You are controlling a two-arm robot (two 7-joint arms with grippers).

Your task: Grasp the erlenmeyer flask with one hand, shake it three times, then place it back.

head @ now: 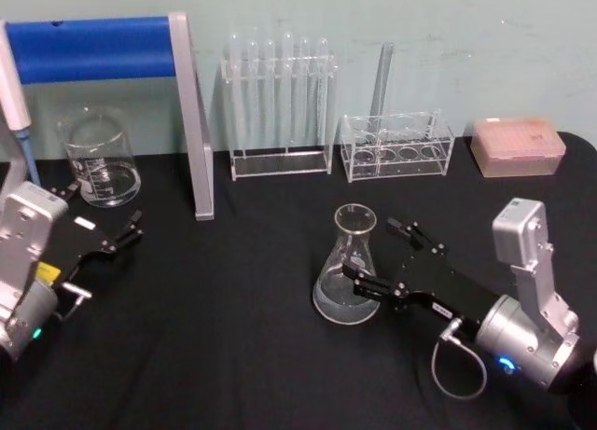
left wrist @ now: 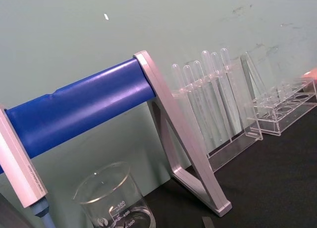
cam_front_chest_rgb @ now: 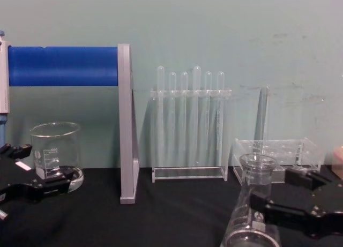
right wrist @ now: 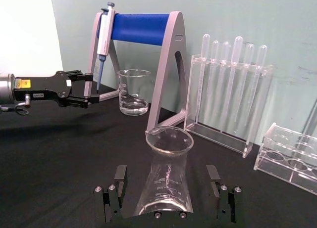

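The clear glass, conical erlenmeyer flask (head: 345, 262), holding a little clear liquid, is standing upright on the black worktop (head: 242, 337), right between the released jaws of the black blocky right gripper (head: 369, 249). The jaws are flanking its upper body, one on each side, with a gap to the glass showing in the right wrist view. The black left gripper (head: 131, 229) is lying well apart from them, its jaws parted, near a cylindrical clear glass beaker (head: 101, 159).

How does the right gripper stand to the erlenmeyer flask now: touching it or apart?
Apart. The right wrist view shows the open right gripper straddling the erlenmeyer flask, with black table visible between it and the glass on both sides.
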